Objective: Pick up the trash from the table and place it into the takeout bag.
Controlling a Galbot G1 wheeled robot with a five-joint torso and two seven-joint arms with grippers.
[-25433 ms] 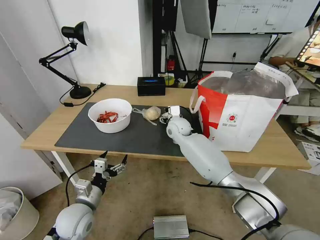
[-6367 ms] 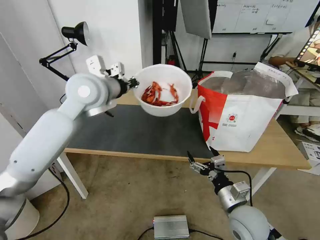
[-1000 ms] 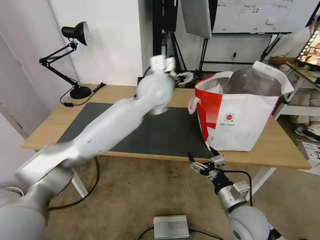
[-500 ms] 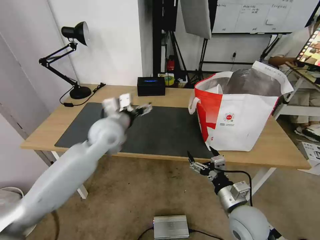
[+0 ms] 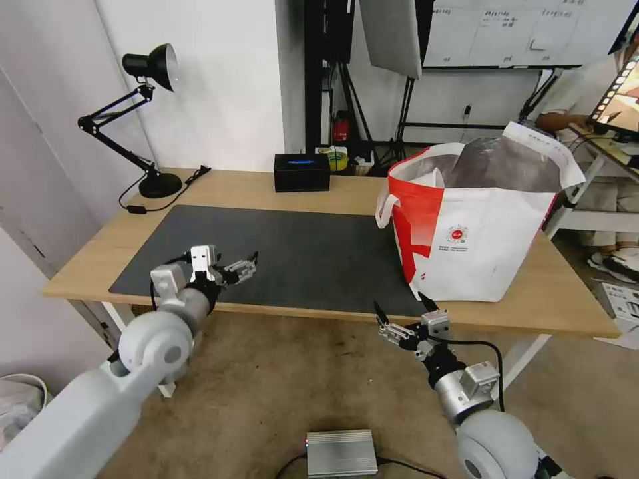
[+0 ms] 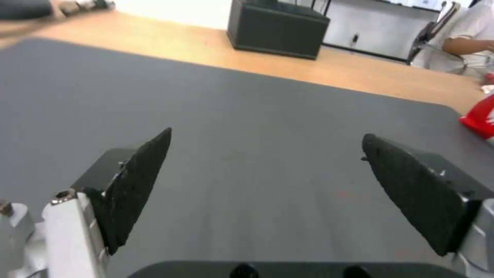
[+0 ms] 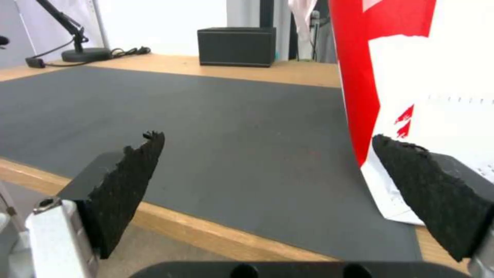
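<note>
Light-wood table (image 5: 266,186) carries dark mat (image 5: 299,253) and takeout bag (image 5: 476,226); left pincer (image 5: 233,266) and right pincer (image 5: 401,319) both released.

White walls. Brown carpet floor (image 5: 279,392). Black desk lamp (image 5: 136,113) at far left corner, black box (image 5: 301,171) near it. Whiteboard (image 5: 519,30) behind; silver box (image 5: 341,452) on floor.

Takeout bag (image 5: 489,226) stands on table (image 5: 266,186), right of mat (image 5: 293,249).

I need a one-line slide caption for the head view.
Both grippers, left and right, open by the table; takeout bag upright.
</note>
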